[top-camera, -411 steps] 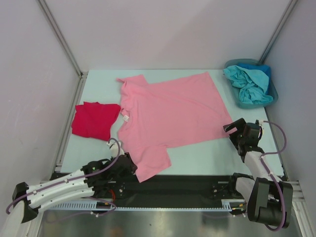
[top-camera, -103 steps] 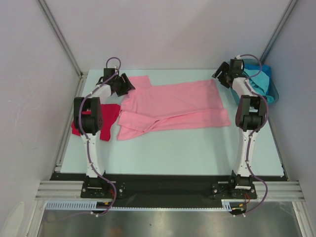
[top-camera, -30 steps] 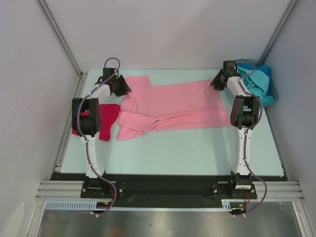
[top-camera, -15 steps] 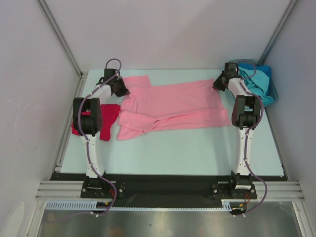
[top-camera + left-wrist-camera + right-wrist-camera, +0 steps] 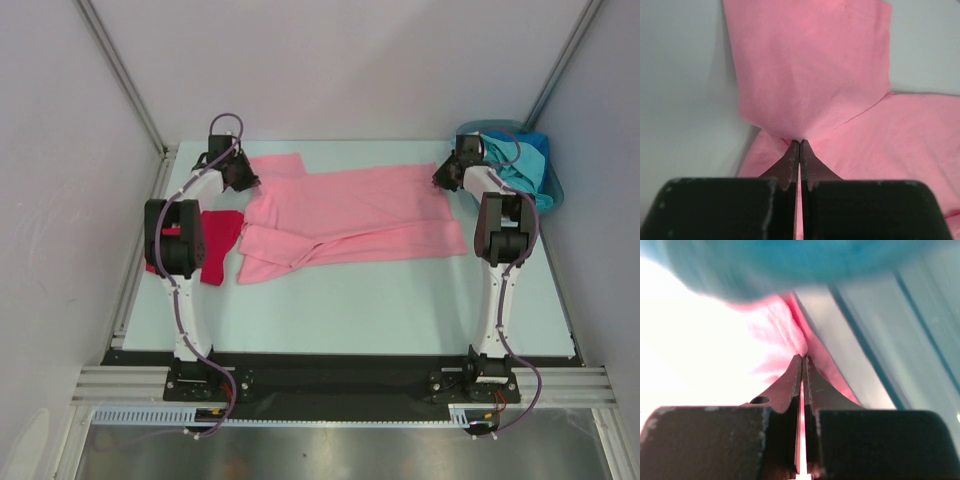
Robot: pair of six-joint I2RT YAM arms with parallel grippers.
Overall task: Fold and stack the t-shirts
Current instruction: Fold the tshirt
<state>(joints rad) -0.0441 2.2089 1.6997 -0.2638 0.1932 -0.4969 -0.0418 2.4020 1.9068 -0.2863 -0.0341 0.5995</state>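
The light pink t-shirt (image 5: 350,210) lies partly folded across the back half of the table, its near half doubled over. My left gripper (image 5: 244,179) is shut on the shirt's far left corner by the sleeve; in the left wrist view the jaws (image 5: 799,143) pinch a pink fold (image 5: 805,75). My right gripper (image 5: 442,178) is shut on the far right corner, with pink cloth (image 5: 785,335) bunched at its tips (image 5: 801,358). A bright red t-shirt (image 5: 217,238) lies folded at the left, partly behind the left arm.
A blue bin (image 5: 556,186) at the back right holds teal and blue t-shirts (image 5: 520,160), close to the right gripper. Grey walls and metal posts enclose the table (image 5: 380,300). Both arms stretch far out from their bases at the near edge.
Both grippers have closed on the pink shirt's far corners. The right gripper has shifted slightly left; the shirt's shape is almost unchanged.
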